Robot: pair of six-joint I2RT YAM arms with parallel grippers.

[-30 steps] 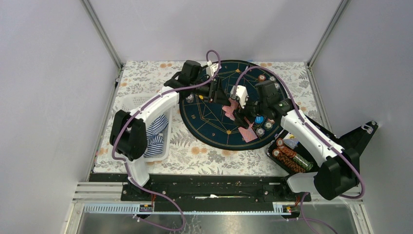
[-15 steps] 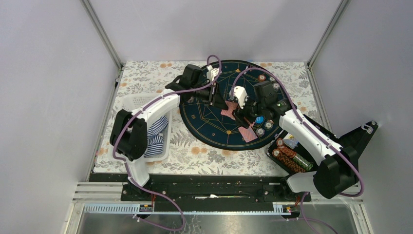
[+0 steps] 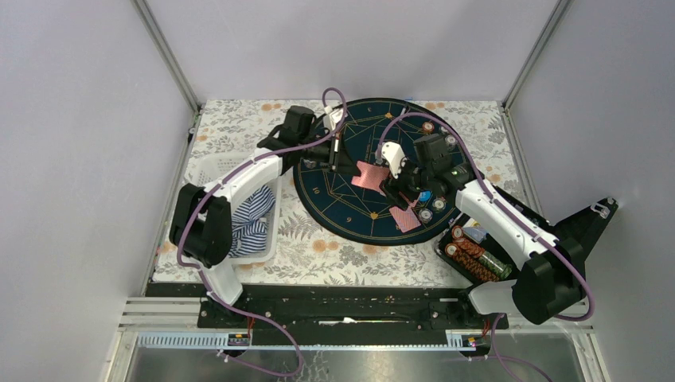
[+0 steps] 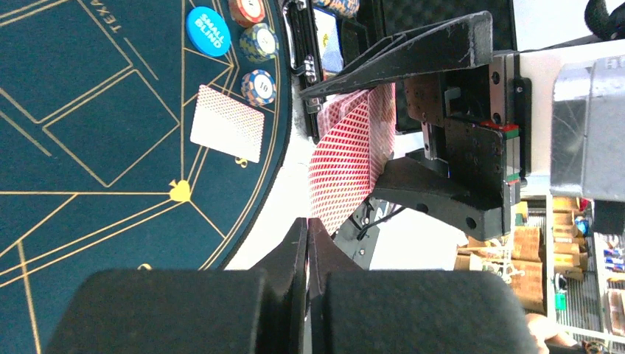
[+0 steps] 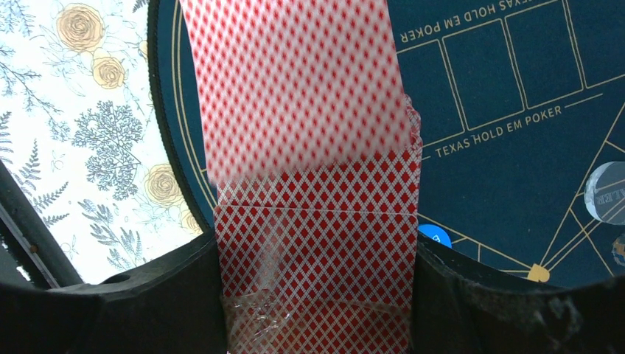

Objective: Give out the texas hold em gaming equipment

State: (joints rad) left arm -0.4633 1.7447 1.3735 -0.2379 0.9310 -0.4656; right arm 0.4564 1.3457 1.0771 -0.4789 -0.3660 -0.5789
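Observation:
My left gripper [image 3: 344, 165] is shut on one red-backed playing card [image 3: 367, 173], pinched at its edge between the closed jaws [image 4: 308, 230]. That card [image 4: 346, 166] hangs over the round dark blue mat [image 3: 338, 203] and still overlaps the far end of the deck. The red-backed deck [image 5: 317, 243] sits between the fingers of my right gripper [image 3: 392, 184], which is shut on it [image 5: 317, 265]. The drawn card [image 5: 295, 88] looks blurred above the deck. Another card [image 3: 406, 217] lies face down on the mat near a blue disc [image 4: 208, 31] and chip stacks [image 4: 259, 86].
A black case [image 3: 471, 253] with chip rolls stands open at the right front. A white basket [image 3: 208, 171] holding the striped cloth [image 3: 253, 219] sits on the left. More chips [image 3: 430, 126] line the mat's right rim. The floral table cover [image 3: 318, 251] surrounds the mat.
My left gripper closed on the deck's top card and pulled back to the left, drawing the card off the deck. The right gripper stayed put with the deck.

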